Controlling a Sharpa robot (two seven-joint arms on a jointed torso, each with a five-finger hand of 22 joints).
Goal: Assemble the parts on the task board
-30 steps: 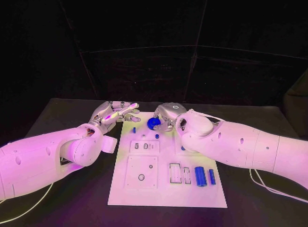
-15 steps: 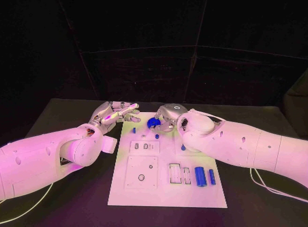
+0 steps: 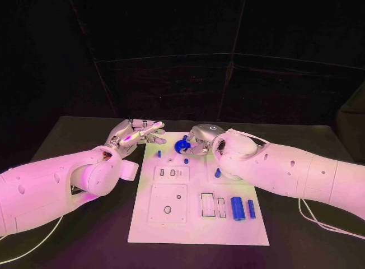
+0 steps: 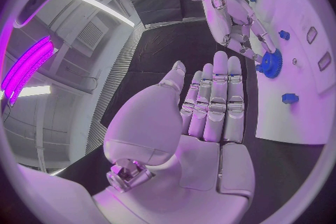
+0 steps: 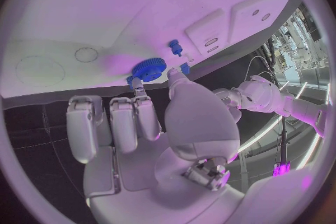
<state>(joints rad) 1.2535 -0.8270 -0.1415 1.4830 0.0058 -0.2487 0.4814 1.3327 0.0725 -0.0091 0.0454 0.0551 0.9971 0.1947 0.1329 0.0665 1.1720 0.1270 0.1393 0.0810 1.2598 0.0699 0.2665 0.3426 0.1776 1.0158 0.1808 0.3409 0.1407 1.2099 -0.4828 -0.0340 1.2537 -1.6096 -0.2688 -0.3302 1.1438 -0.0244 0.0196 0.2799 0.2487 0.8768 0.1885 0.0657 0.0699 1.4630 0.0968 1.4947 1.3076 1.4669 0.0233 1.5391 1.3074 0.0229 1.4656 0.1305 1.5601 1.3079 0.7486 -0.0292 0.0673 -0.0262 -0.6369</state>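
The white task board (image 3: pixel 197 224) lies in the middle of the black table. My right hand (image 3: pixel 202 136) is at the board's far end and pinches a blue gear (image 3: pixel 182 146) between thumb and a finger; the right wrist view shows the gear (image 5: pixel 147 69) close against the board (image 5: pixel 84 5), contact unclear. My left hand (image 3: pixel 139 134) hovers open off the board's far left corner, fingers straight and empty (image 4: pixel 213 106). The left wrist view shows the gear (image 4: pixel 270 63) under the right hand (image 4: pixel 234 19). Two blue cylinders (image 3: pixel 237 208) lie near the board's right edge.
Small blue pegs stand on the board: one (image 3: pixel 158 153) at the far left, one (image 3: pixel 186 161) nearer the middle, one (image 3: pixel 217 173) beside my right forearm. Empty rectangular and round recesses (image 3: pixel 168 204) mark the board's near half. White cables (image 3: pixel 328 227) trail on the table at right.
My right forearm has drifted slightly to the right, uncovering more of the blue peg beside it. The gear stays at the same spot at the board's far end. The left hand has not moved.
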